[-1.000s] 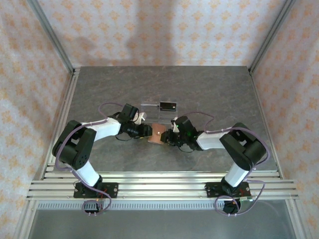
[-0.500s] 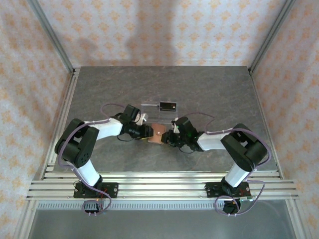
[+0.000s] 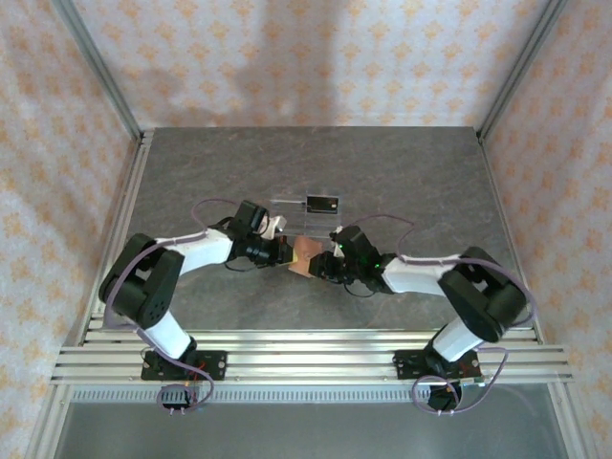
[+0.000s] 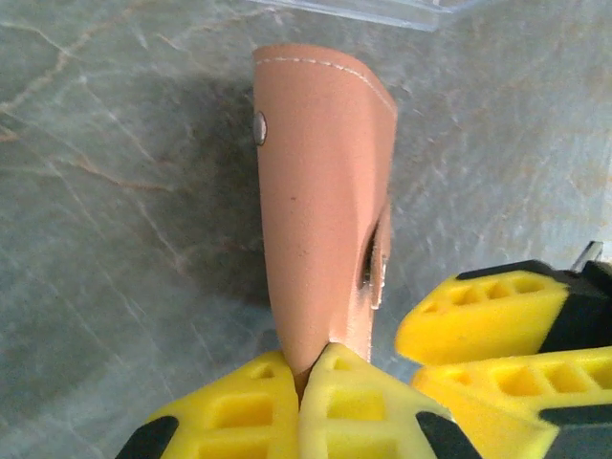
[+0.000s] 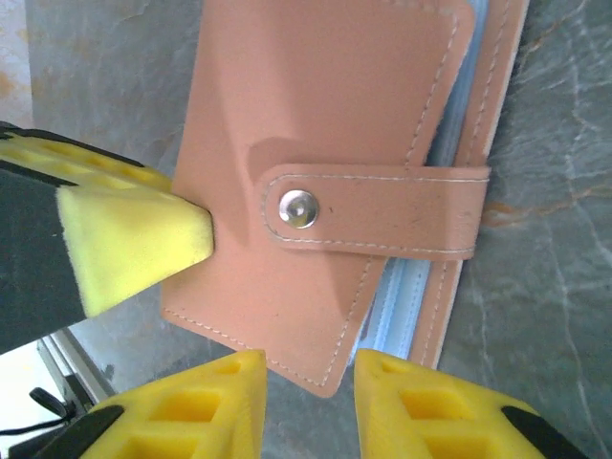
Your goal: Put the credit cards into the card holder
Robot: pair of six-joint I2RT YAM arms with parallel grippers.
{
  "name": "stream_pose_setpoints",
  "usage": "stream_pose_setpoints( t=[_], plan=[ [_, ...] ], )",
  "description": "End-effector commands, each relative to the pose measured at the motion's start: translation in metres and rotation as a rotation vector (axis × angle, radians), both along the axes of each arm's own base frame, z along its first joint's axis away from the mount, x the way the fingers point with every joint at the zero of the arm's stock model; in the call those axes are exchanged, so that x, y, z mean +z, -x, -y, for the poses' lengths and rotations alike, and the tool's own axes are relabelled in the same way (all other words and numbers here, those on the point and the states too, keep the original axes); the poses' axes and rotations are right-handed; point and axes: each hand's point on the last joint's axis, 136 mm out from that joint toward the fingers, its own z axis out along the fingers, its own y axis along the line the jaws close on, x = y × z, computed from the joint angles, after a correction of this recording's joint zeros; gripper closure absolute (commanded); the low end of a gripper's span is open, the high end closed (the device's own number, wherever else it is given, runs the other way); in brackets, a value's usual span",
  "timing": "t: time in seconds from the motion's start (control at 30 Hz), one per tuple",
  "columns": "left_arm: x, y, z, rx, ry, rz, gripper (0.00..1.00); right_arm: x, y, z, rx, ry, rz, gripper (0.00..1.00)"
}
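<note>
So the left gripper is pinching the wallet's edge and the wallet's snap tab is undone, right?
Not quite. The left gripper is pinching the wallet, but the snap tab is not undone: it lies fastened across the closed front, as the right wrist view shows.

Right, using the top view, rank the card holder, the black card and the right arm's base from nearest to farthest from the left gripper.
1. card holder: pinched in the left gripper, mid-table.
2. black card: farther back, slightly to the right.
3. right arm's base: at the near edge, on the right.
</note>
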Motion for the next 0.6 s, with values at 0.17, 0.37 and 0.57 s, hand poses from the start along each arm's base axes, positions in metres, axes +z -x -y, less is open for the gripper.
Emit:
stream_pose_setpoints(
  t=[0.17, 0.37, 0.57],
  plan=[
    [0.017, 0.028, 0.012, -0.033, 0.013, -0.048, 1.0, 0.016, 0.001, 0.039, 0.0, 0.291, 0.18, 0.58],
    [0.026, 0.034, 0.027, -0.035, 0.057, -0.046, 1.0, 0.02, 0.001, 0.016, 0.028, 0.255, 0.201, 0.48],
    [0.035, 0.037, 0.04, -0.039, 0.109, -0.041, 1.0, -0.002, -0.002, 0.015, 0.009, 0.379, 0.184, 0.57]
  ],
)
